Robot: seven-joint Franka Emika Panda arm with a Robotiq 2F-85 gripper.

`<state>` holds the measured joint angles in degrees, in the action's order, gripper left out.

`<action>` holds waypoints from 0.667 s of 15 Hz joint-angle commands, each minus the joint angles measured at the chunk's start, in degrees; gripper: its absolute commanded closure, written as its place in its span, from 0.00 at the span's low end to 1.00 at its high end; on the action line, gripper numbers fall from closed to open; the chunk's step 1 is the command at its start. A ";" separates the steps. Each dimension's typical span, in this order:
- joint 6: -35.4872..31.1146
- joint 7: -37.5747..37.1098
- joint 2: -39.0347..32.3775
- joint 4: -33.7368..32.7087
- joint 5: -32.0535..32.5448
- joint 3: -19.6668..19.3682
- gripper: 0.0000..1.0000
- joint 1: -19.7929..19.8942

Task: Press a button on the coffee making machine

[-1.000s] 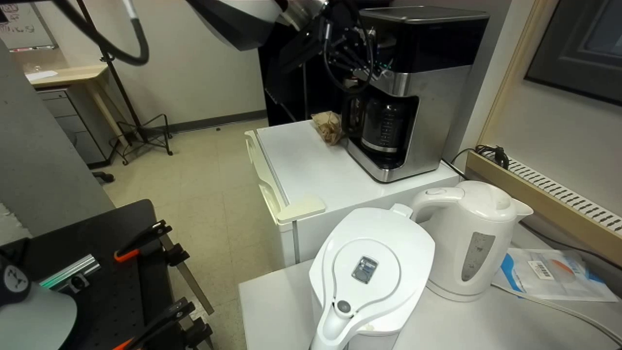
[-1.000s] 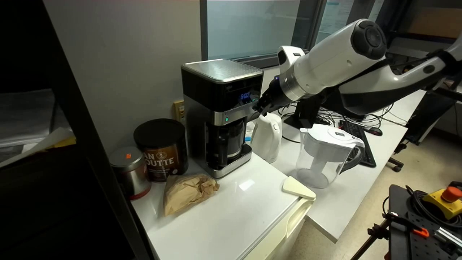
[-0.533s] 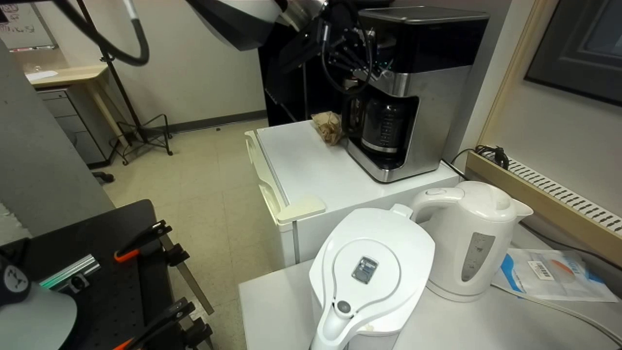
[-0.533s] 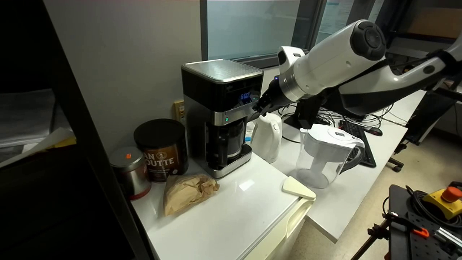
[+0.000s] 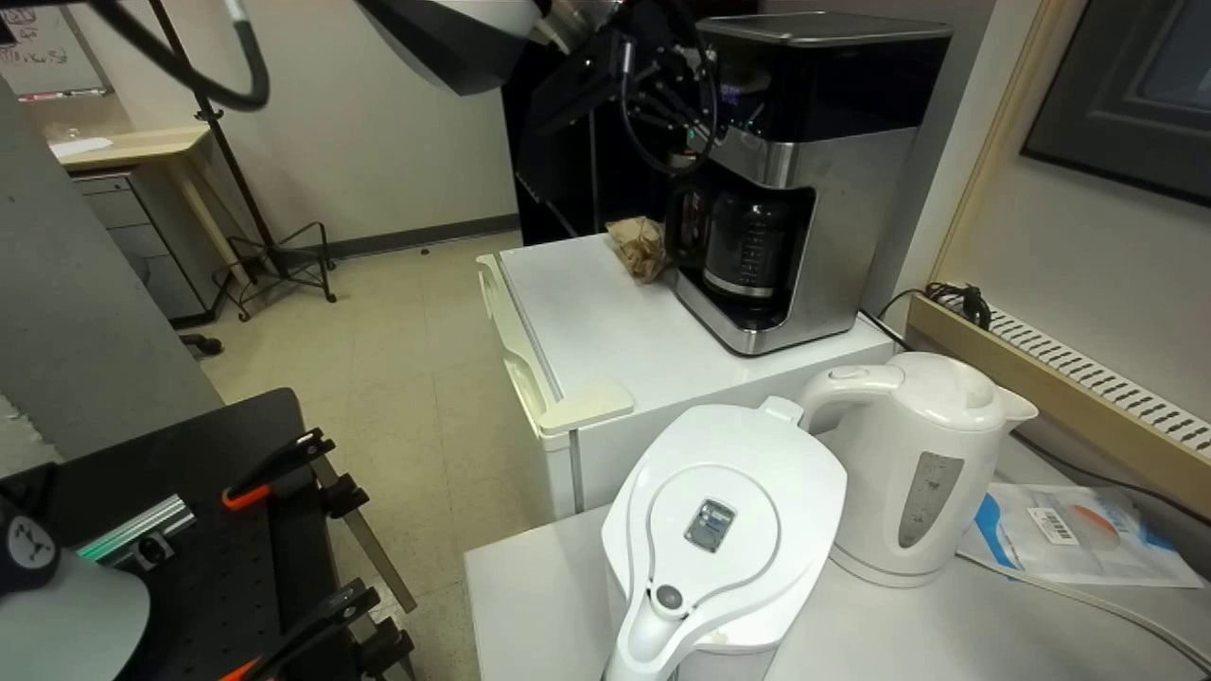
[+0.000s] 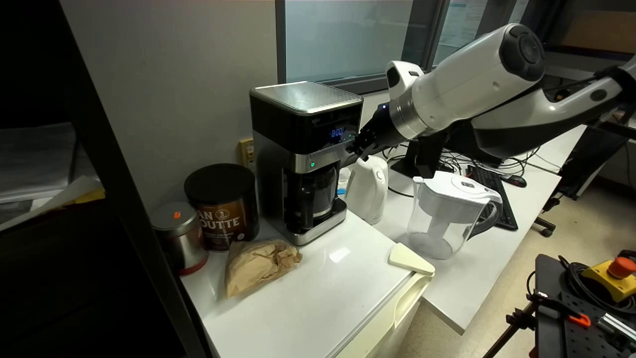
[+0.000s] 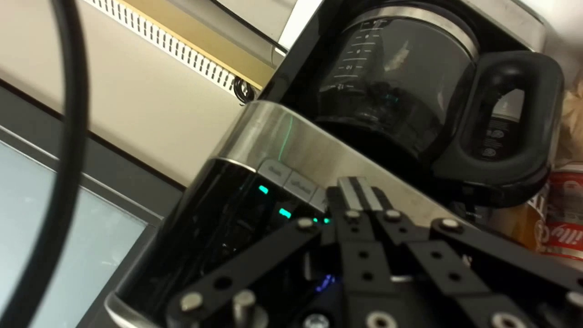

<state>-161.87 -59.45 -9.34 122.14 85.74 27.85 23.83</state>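
Observation:
The coffee making machine [image 5: 851,218] is tall, with a black top and silver front. It also shows in an exterior view [image 6: 271,194], with a blue 8:00 display [image 6: 337,132] and a green light [image 6: 312,164] lit. The dark glass carafe [image 7: 396,77] sits in its base. In the wrist view a row of grey buttons [image 7: 300,186] runs along the silver strip, with green lights beside it. My gripper [image 7: 357,193] is shut and empty, its fingertips over the right end of that row, hiding part of it. Whether they touch the panel cannot be told. The gripper shows in both exterior views [image 5: 702,132] [image 6: 355,149].
A white kettle [image 6: 366,191] and a water-filter jug [image 6: 447,209] stand beside the machine. A brown paper bag [image 6: 261,266], a dark coffee can [image 6: 222,206] and a metal tin [image 6: 179,236] are on its other side. A cable [image 7: 73,114] loops by the wrist.
My shut gripper has drawn back a little from the machine's front in the last half second, uncovering more of the display. The machine and the other objects have not moved.

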 commanded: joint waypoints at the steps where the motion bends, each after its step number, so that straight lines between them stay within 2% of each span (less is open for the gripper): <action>1: -4.76 -1.62 5.83 4.59 3.30 -0.03 1.00 0.67; 10: -12.94 -7.97 18.84 13.84 11.75 -1.14 1.00 0.99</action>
<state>-171.92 -63.62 3.51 131.99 94.16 27.37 24.48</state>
